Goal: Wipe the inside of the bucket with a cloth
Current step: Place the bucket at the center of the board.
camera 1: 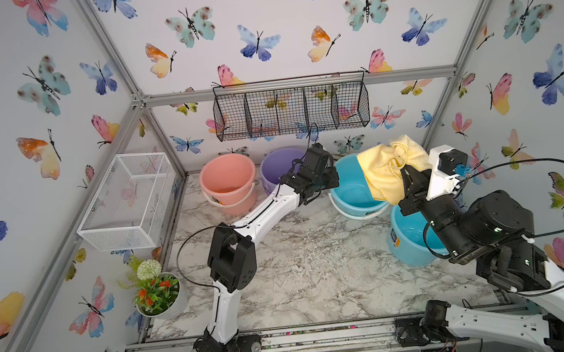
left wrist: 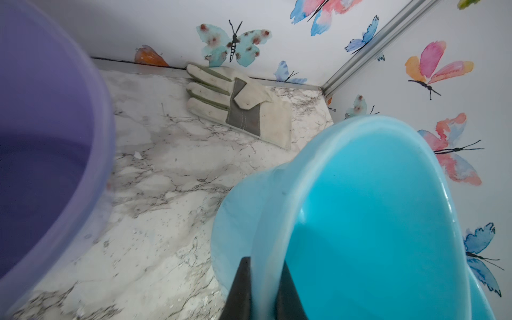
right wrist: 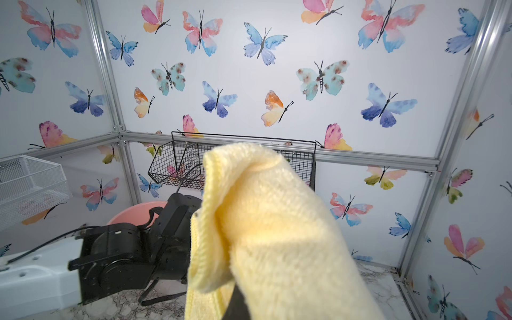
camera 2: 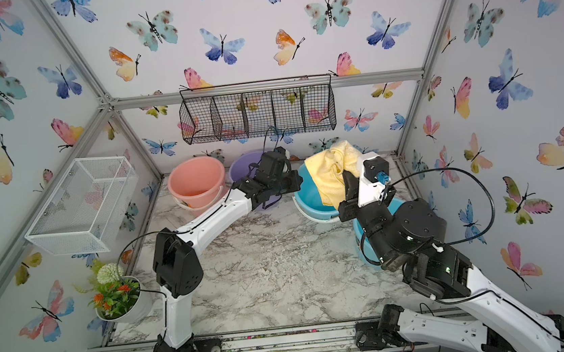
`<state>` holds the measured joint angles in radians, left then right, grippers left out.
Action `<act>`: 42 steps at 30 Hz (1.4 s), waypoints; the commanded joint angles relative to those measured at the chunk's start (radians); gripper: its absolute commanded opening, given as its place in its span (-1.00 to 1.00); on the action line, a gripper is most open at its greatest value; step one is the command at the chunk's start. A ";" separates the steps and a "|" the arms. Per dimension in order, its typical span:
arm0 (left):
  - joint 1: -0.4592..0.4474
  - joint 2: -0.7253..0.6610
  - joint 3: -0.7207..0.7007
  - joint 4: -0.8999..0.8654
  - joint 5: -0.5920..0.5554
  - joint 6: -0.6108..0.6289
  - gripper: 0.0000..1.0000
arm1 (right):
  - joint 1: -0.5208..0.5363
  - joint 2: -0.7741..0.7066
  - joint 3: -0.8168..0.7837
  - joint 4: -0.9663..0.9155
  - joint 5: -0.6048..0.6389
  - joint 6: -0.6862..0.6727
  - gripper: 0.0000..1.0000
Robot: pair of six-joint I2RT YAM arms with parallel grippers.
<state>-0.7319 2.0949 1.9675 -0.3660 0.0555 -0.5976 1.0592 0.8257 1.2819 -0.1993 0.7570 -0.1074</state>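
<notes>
Both top views look steeply down from the front onto the grey-veined marble tabletop (camera 1: 310,269), sharing nearly the whole scene. The left wrist camera sits tight against a light-blue plastic bucket (left wrist: 374,207), facing the back corner. The right wrist camera faces the butterfly-papered back wall (right wrist: 277,83), with a pale yellow terry cloth (right wrist: 277,235) close before it.

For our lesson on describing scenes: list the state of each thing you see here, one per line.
Cloth: bunched, held by right gripper.
Far blue bucket: rim clamped by left gripper.
Near blue bucket: partly hidden by right arm.
Pink bucket: upright, handle down.
Purple bucket: upright.
Glove: lying flat.
Black basket: hanging, empty.
</notes>
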 commanded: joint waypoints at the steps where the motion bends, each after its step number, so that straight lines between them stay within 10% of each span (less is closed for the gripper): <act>1: 0.008 0.087 0.127 0.046 0.062 -0.042 -1.00 | -0.005 -0.001 0.030 0.043 0.032 -0.041 -0.97; 28: 0.015 0.343 0.220 0.402 0.167 -0.223 -0.72 | -0.005 0.004 0.020 0.025 0.025 -0.017 -0.97; 42: 0.017 0.384 0.234 0.547 0.195 -0.299 -0.04 | -0.005 0.003 0.025 0.020 0.021 -0.015 -0.97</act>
<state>-0.7208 2.4542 2.1704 0.1177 0.2253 -0.8799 1.0592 0.8375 1.3025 -0.1799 0.7658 -0.1318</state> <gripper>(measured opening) 0.473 0.090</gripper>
